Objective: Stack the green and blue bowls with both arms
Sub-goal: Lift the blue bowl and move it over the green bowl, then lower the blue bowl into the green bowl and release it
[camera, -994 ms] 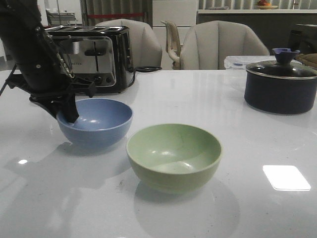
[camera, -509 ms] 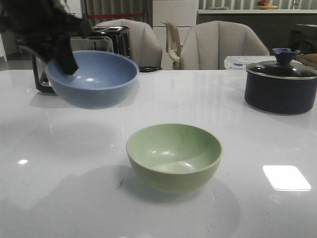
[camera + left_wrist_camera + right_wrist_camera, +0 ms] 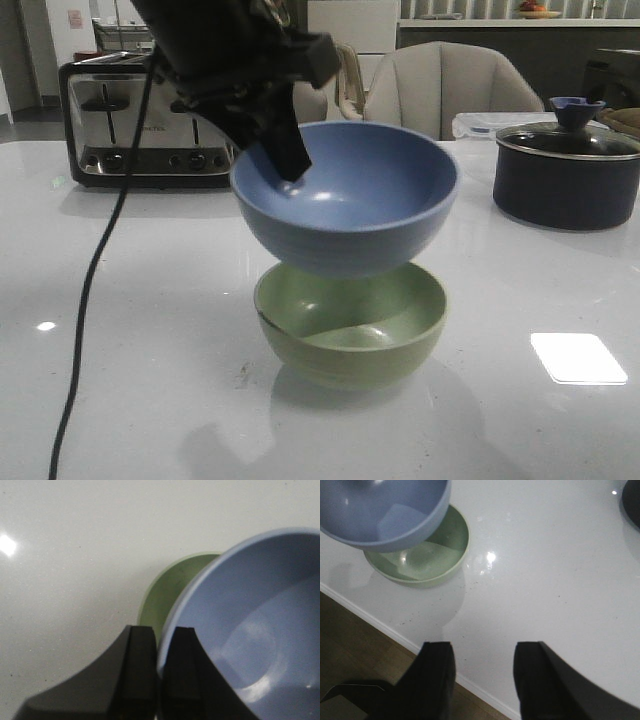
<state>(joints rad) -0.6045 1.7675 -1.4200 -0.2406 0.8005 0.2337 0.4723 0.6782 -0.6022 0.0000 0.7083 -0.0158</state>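
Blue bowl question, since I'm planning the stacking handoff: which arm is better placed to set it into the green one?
Left. Its gripper is clamped on the blue bowl rim, held above the green bowl. The right gripper is open, empty, back at the table edge.

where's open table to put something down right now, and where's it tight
Bare tabletop lies in front of the green bowl, to its right below the dark pot, and to its left in front of the toaster, crossed only by a hanging cable. The centre is crowded: the left tool holds the blue bowl over the green bowl.
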